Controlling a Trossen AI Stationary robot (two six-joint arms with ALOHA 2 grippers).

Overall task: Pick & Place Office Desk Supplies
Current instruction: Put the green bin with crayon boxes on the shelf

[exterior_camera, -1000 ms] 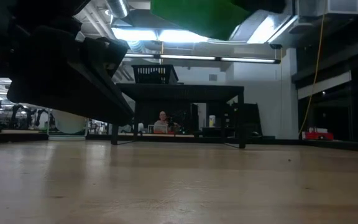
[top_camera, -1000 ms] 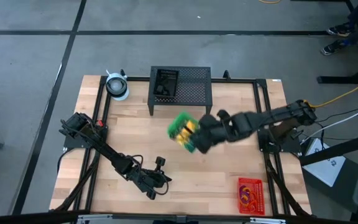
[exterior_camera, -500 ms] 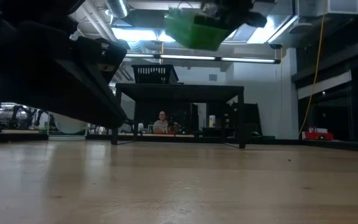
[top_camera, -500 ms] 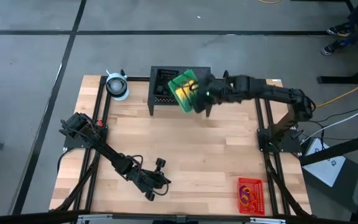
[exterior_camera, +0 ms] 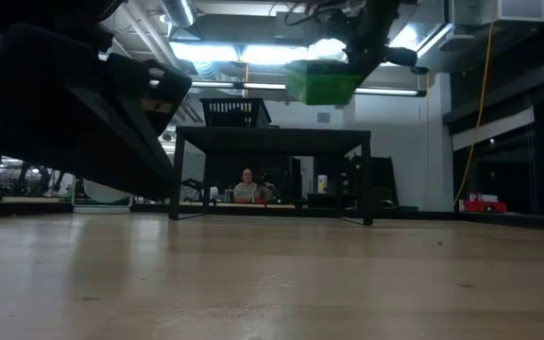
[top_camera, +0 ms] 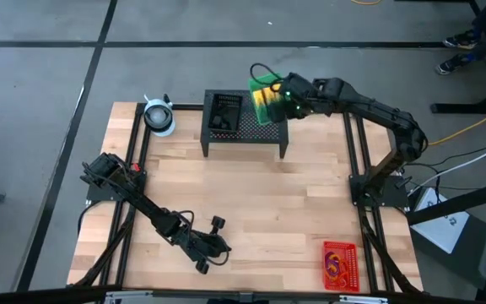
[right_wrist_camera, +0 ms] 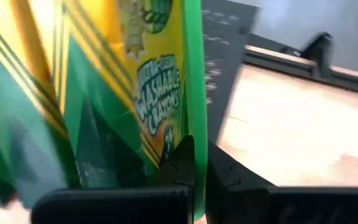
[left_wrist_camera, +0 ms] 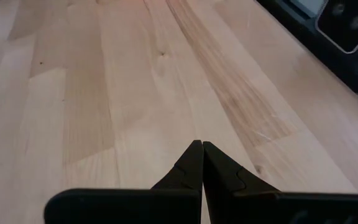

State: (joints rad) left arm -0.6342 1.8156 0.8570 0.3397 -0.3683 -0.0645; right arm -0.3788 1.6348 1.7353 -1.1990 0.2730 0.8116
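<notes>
My right gripper (top_camera: 287, 95) is shut on a green tray (top_camera: 267, 91) that carries the yellow-green crayon box (right_wrist_camera: 135, 74). It holds them in the air over the right part of the black mesh stand (top_camera: 245, 127). In the low view the green tray (exterior_camera: 324, 82) hangs above the stand top. A black tray (top_camera: 224, 114) sits on the stand's left part. The red tray (top_camera: 340, 264) with loops lies flat near the table's near right corner. My left gripper (left_wrist_camera: 201, 144) is shut and low over the near part of the table (top_camera: 310, 211). My right gripper pinches the green tray's side wall (right_wrist_camera: 195, 93), with one finger inside next to the crayon box and one finger (right_wrist_camera: 225, 174) outside. It comes from the table's right side. The tray is lifted clear and hangs above the mesh stand.
A round whitish roll (top_camera: 159, 116) lies at the far left corner. The mesh stand stands on legs at the far edge. Bare wood spreads across the middle. A person (exterior_camera: 246, 184) sits in the room far behind the table.
My right gripper has carried the green tray with the crayon box from over the table's middle toward the far edge, and it is now above the mesh stand's right part. The tray has turned about on the way. My left arm has stayed still.
</notes>
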